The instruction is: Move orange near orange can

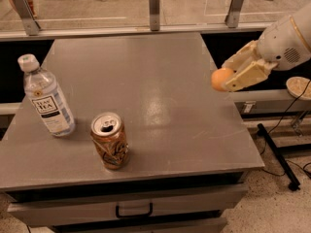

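The orange [218,78] is a small round fruit held between the cream fingers of my gripper [226,78], which is shut on it in the air at the table's right edge. The orange can [110,141] stands upright near the table's front left, its silver top open and its side dented. The gripper and the orange are well to the right of the can and above table height.
A clear tea bottle [46,97] with a white cap stands left of the can. The grey table [160,101] has a drawer in front. A glass rail with metal posts [154,8] runs behind. A black stand leg [277,154] lies on the floor to the right.
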`<state>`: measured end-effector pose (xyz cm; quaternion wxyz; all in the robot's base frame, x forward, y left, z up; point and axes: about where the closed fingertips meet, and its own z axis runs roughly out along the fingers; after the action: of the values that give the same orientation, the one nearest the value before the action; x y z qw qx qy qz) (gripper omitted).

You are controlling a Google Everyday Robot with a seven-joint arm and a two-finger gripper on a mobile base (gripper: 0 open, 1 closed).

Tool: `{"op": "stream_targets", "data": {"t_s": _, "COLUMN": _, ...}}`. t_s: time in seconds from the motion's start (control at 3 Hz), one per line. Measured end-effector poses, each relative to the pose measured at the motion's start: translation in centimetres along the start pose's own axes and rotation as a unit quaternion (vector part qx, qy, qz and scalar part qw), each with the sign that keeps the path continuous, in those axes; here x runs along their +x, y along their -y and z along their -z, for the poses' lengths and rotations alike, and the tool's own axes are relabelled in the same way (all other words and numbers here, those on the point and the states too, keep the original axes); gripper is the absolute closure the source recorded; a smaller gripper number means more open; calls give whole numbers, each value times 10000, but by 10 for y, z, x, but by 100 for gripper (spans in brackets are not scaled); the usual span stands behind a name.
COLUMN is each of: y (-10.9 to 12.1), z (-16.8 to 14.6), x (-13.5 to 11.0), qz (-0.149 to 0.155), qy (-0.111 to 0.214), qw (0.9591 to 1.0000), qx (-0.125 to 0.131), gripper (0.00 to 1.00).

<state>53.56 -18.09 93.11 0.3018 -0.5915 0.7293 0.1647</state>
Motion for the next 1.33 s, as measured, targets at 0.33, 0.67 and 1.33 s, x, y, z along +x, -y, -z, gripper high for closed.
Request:
{"op": "stream_targets", "data": {"t_s": 0.33, "y": -59, "z": -17, "x": -4, "qz": 366, "qy": 542, "qw": 9953, "qx": -718, "gripper": 100}}
{"op": "stream_targets", "data": {"t_s": 0.67, "y": -110, "z": -34, "x": -17, "qz": 527, "qy": 1101, "qw": 9835, "qx": -1332, "gripper": 100}}
{"op": "stream_targets", "data": {"t_s": 1.33, "y": -150, "z": -60, "x": -31, "qz": 666, "qy": 1188, "qw": 9805, "qx": -1419, "gripper": 100}}
